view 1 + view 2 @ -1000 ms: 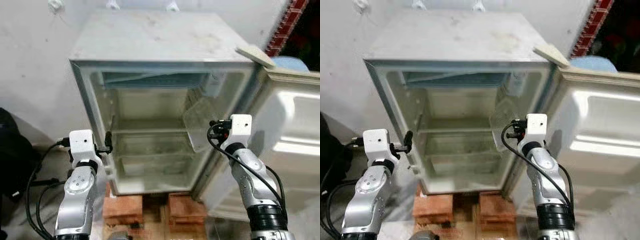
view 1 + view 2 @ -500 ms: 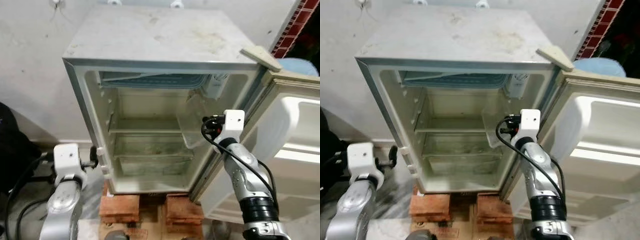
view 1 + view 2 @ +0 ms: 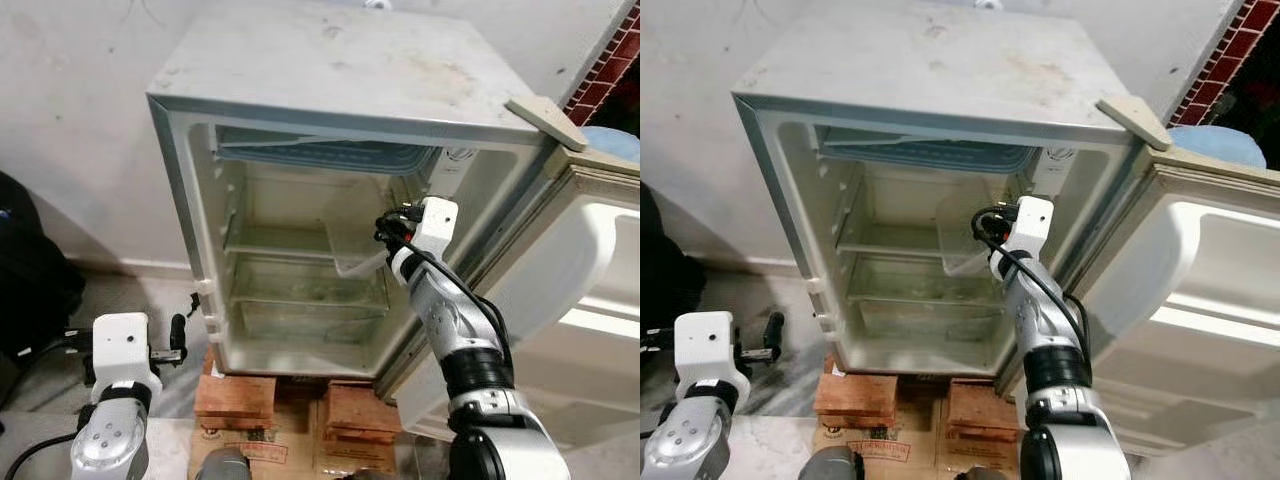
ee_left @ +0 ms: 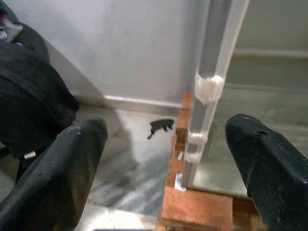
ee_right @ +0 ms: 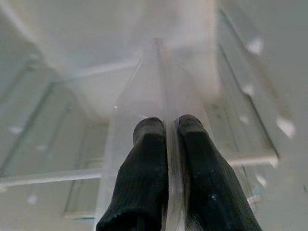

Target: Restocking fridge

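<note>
Fridge (image 3: 300, 90) restocking: a clear plastic tray (image 3: 355, 240) is pinched edge-on by the closed right claw (image 5: 166, 144); it should be levelled onto the shelf rails. The left claw (image 4: 163, 139), wide open, is held empty at seven o'clock.

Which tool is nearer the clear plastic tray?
Right. The right tool is pinched on the clear plastic tray inside the fridge; the left tool hangs low outside its left edge, open.

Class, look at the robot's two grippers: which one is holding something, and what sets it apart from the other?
The right gripper, pinched on the clear plastic tray inside the fridge. The left gripper is spread open and empty.
</note>
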